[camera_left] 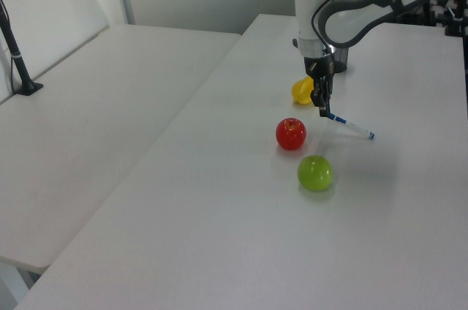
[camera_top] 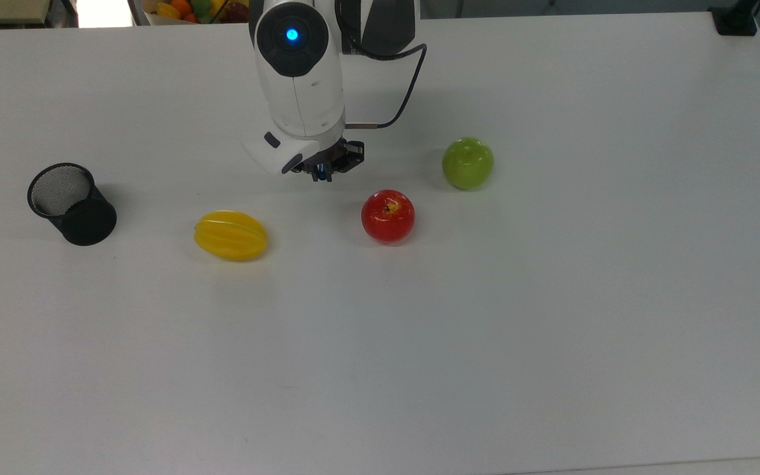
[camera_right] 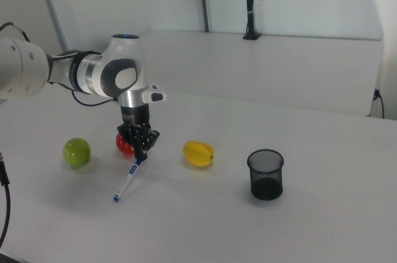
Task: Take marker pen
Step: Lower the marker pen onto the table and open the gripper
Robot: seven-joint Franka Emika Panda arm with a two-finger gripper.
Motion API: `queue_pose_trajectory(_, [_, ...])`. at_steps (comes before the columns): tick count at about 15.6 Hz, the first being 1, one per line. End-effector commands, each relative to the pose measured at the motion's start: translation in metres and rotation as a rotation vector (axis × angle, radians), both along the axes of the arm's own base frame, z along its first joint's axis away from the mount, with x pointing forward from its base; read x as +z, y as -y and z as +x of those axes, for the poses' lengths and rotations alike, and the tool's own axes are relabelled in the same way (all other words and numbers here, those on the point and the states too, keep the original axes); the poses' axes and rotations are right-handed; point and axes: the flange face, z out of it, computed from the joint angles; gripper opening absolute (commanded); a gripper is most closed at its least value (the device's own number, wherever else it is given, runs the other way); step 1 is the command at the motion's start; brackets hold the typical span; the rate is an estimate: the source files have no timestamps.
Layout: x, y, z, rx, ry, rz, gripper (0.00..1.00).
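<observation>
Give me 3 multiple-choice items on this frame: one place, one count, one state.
1. In the top view, what lies between the mesh cup and the red apple?
A. green apple
B. yellow fruit
C. marker pen

2. How many apples are on the table?
A. one
B. two
C. three

3. The marker pen is:
A. standing in the mesh cup
B. lying flat, untouched
C. held at one end, slanting down

Key: 1 B, the yellow fruit sits between mesh cup and red apple. 2 B, red plus green apple on the table. 3 C, the gripper is shut on the marker pen.
</observation>
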Motion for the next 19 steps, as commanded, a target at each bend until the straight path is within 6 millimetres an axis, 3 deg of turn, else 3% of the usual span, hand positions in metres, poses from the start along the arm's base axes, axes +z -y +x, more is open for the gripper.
queue_pose_trajectory(1, [-0.004,-0.005,-0.001,-0.005,0.016,-0.021,0.35])
queue_pose_trajectory(3, [-0.004,-0.005,-0.001,-0.005,0.016,-0.021,0.42])
queue_pose_trajectory(8, [-0.001,-0.005,-0.001,-0.008,0.021,-0.019,0.44])
queue_pose_trajectory(10, [0.01,-0.004,-0.001,-0.021,0.035,-0.02,0.53])
queue_pose_trajectory(15, [0.073,0.018,-0.01,-0.06,0.094,-0.006,0.96])
queue_pose_trajectory(16, [0.089,0.028,-0.014,-0.071,0.1,-0.004,1.0])
queue_pose_trajectory(19, [0.137,0.049,-0.025,-0.117,0.132,0.002,1.0])
